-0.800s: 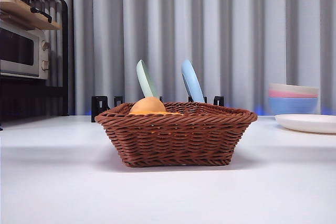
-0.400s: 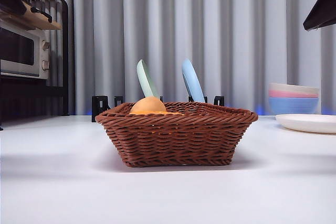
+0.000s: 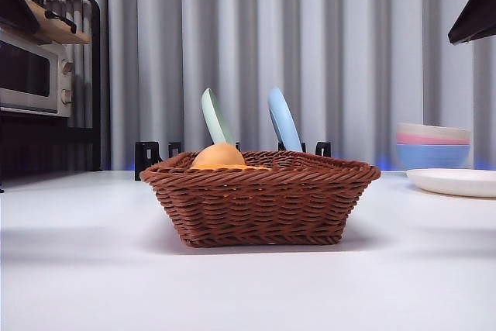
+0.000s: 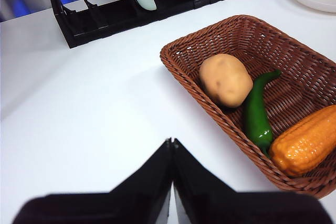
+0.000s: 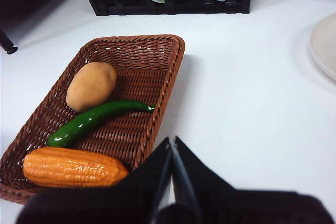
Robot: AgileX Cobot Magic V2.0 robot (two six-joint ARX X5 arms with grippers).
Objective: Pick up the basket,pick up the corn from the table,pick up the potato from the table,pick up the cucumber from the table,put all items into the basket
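Note:
The reddish-brown wicker basket (image 3: pixel 261 203) stands on the white table in the middle of the front view. It holds the tan potato (image 4: pixel 226 80), the glossy green cucumber (image 4: pixel 256 114) and the orange corn (image 4: pixel 306 147). The right wrist view shows the same basket (image 5: pixel 157 56) with potato (image 5: pixel 91 85), cucumber (image 5: pixel 94 120) and corn (image 5: pixel 73 167). Only the potato's top (image 3: pixel 218 155) and a strip of the corn show above the rim in the front view. My left gripper (image 4: pixel 171 142) is shut and empty, raised beside the basket. My right gripper (image 5: pixel 172 141) is shut and empty, raised on the other side.
A black dish rack (image 3: pixel 155 156) with a green plate (image 3: pixel 215 116) and a blue plate (image 3: pixel 284 119) stands behind the basket. Stacked bowls (image 3: pixel 432 146) and a white plate (image 3: pixel 454 181) sit at the right. A microwave (image 3: pixel 35 74) stands on a shelf at the left.
Between one second ago and half a second ago dark arm tips shifted at both top corners. Since then only the left arm tip has moved slightly. The basket and its contents stay still.

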